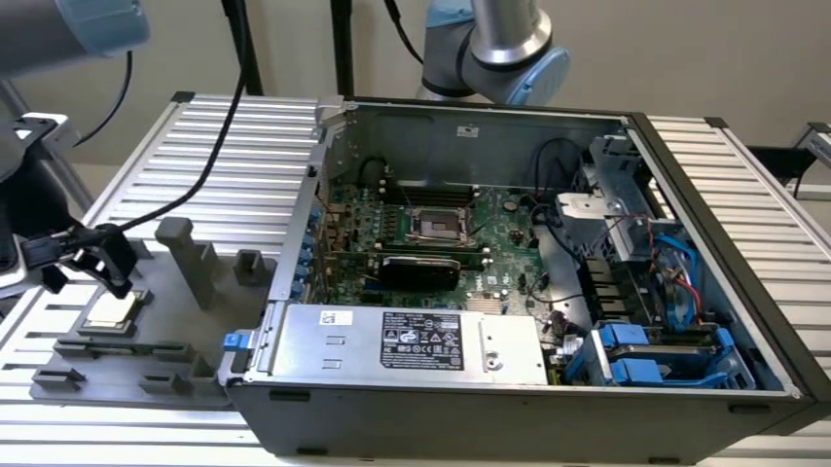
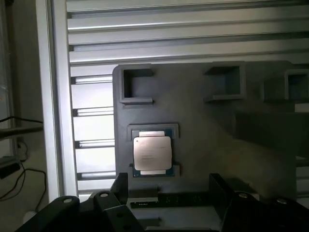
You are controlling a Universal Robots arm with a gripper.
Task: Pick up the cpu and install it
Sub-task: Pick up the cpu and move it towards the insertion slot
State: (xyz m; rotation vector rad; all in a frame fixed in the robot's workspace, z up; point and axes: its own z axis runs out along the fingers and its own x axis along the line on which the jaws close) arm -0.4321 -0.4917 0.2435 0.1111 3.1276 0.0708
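Gripper (image 1: 86, 280) spread wide over cpu (image 1: 112, 310), cpu seated in grey tray (image 1: 162, 362), upright posts (image 1: 190, 259) beside, computer case (image 1: 520, 413) near

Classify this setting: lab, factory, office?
Probably a robotics lab bench for PC assembly: an open computer case on a slatted aluminium table, a grey fixture holding the cpu, and a robot arm.

1. cpu (image 1: 111, 311) (image 2: 152, 153): small flat square chip with a dull silver top and a thin darker rim.
2. Pose: lies flat, silver face up.
3. Location: seated in a shallow framed recess of the grey holder plate (image 2: 203, 130), at the exterior view's left.
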